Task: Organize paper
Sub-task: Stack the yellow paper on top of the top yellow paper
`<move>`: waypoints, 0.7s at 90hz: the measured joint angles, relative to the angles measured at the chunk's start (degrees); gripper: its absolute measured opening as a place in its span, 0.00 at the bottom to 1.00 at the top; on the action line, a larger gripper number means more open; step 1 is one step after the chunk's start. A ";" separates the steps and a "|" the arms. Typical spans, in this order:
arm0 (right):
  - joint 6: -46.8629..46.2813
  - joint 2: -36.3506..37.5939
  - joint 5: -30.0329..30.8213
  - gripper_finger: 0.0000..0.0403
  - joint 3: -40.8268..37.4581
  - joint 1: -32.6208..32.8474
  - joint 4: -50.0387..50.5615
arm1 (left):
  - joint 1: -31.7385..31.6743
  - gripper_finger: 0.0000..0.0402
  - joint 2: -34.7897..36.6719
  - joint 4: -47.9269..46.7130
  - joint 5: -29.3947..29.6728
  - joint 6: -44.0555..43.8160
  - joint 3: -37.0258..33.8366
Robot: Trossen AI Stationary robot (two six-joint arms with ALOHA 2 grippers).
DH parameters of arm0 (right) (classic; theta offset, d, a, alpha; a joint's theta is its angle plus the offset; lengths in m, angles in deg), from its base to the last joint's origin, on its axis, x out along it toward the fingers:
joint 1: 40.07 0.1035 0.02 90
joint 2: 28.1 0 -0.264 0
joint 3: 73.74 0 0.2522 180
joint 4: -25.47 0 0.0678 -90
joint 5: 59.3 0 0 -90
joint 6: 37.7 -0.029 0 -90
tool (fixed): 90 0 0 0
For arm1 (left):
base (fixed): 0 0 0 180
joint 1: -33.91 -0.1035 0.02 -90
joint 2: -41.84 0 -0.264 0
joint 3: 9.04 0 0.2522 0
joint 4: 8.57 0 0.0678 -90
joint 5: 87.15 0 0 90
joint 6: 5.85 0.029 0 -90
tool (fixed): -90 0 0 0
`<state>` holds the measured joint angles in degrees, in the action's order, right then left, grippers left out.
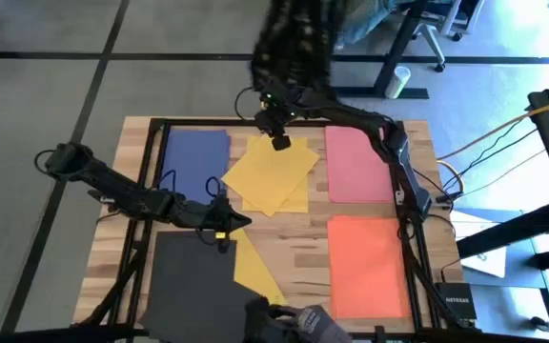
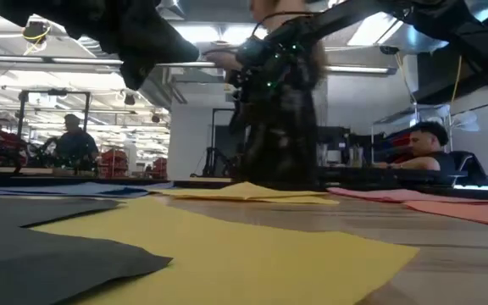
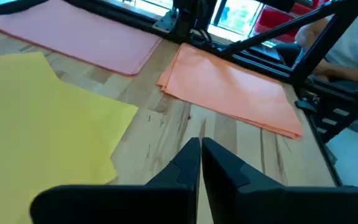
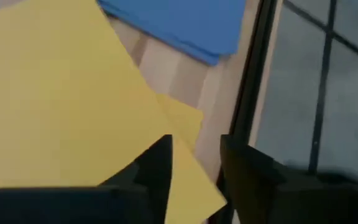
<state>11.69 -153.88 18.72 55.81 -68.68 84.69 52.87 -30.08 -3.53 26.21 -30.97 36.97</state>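
Note:
Coloured sheets lie flat on the wooden table: navy blue (image 1: 196,157) at the far left, pink (image 1: 355,162) at the far right, orange (image 1: 368,265) at the near right, dark grey (image 1: 187,284) at the near left, with a yellow sheet (image 1: 254,272) partly under it. Two yellow sheets (image 1: 270,173) lie askew at the far middle. My right gripper (image 4: 194,165) is open, its fingers on either side of the top yellow sheet's far corner (image 4: 194,186). My left gripper (image 3: 199,155) is shut and empty, above bare wood near the table's middle (image 1: 222,233). My right gripper stands open at the far corner (image 4: 194,186) of the top yellow sheet, coming from above and the far side. Whether a finger touches the paper, I cannot tell. The sheet lies flat on the sheet beneath it.
A black metal frame (image 1: 151,152) runs around the table's edges. A dark box (image 1: 456,303) sits at the near right corner, and a grey object (image 1: 298,319) at the near edge. Bare wood (image 1: 289,238) shows between the sheets. People sit in the room behind (image 2: 422,148).

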 joint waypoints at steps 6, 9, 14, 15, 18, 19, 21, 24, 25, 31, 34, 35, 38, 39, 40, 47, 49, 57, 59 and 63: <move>-1.48 0.90 -0.08 0.34 0.00 1.46 3.58 | 0.00 0.00 0.00 -0.42 -0.01 0.24 0.00; -2.85 1.27 -0.27 0.34 0.00 2.25 5.28 | 0.00 0.00 0.00 -0.44 0.00 0.42 0.00; -4.50 1.68 -1.07 0.34 0.00 3.59 8.66 | 0.00 0.00 0.00 -0.45 0.01 0.99 0.00; -4.82 1.68 -1.13 0.33 0.00 3.92 9.44 | 0.00 0.00 0.00 -0.46 0.00 1.12 0.00; -5.91 1.71 -1.13 0.33 0.00 4.98 11.46 | 0.00 0.00 0.00 -0.50 -0.01 1.45 0.00; -6.19 1.71 -1.13 0.33 0.00 5.33 12.02 | 0.00 0.00 0.00 -0.52 0.01 1.50 0.00; -7.09 1.71 -1.11 0.32 0.00 6.04 12.97 | 0.00 0.00 0.00 -0.63 0.01 1.59 0.00; -8.16 1.71 -1.11 0.31 0.00 7.14 14.40 | 0.00 0.00 0.00 -0.78 0.01 1.78 0.00; -8.68 1.71 -1.11 0.31 0.00 7.51 14.83 | 0.01 0.00 0.00 -0.78 0.01 1.81 0.00; -11.27 1.74 -1.50 0.29 -0.64 10.02 15.89 | 0.17 0.00 0.00 -1.04 0.01 2.11 0.00; -12.33 1.77 -2.11 0.29 -1.30 11.30 15.83 | 0.17 0.00 0.00 -1.28 0.01 2.37 0.00; -12.76 1.77 -2.36 0.28 -1.58 11.81 15.81 | 0.17 0.00 0.00 -1.34 0.01 2.47 0.00; -13.34 1.77 -2.66 0.28 -2.40 13.30 15.90 | 0.17 0.00 0.00 -1.69 0.01 2.61 0.00; -13.54 1.76 -2.65 0.28 -2.71 13.80 15.93 | 0.17 0.00 0.00 -1.75 0.01 2.61 0.00; -13.75 1.75 -2.64 0.28 -3.03 14.30 15.97 | 0.19 0.00 0.00 -1.81 0.01 2.61 0.00; -15.72 1.71 -2.39 0.28 -5.58 17.49 15.18 | 0.60 0.00 0.00 -2.04 0.08 2.90 0.00; -16.32 1.72 -2.38 0.28 -6.56 18.39 14.50 | 0.78 0.00 0.00 -2.03 0.08 3.12 0.00; -19.37 1.71 -0.37 0.28 -10.39 21.45 11.47 | 1.73 0.00 0.18 -2.01 0.10 3.75 0.00; -20.18 1.67 0.89 0.28 -11.40 22.23 10.39 | 1.94 0.00 0.23 -2.01 0.07 3.61 0.00; -21.13 1.65 3.56 0.28 -13.13 23.69 8.13 | 2.31 0.00 0.43 -1.96 -0.03 3.20 0.00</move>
<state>-9.43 -152.24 22.29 42.68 -44.99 92.82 55.18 -29.65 -5.49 26.18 -27.76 36.97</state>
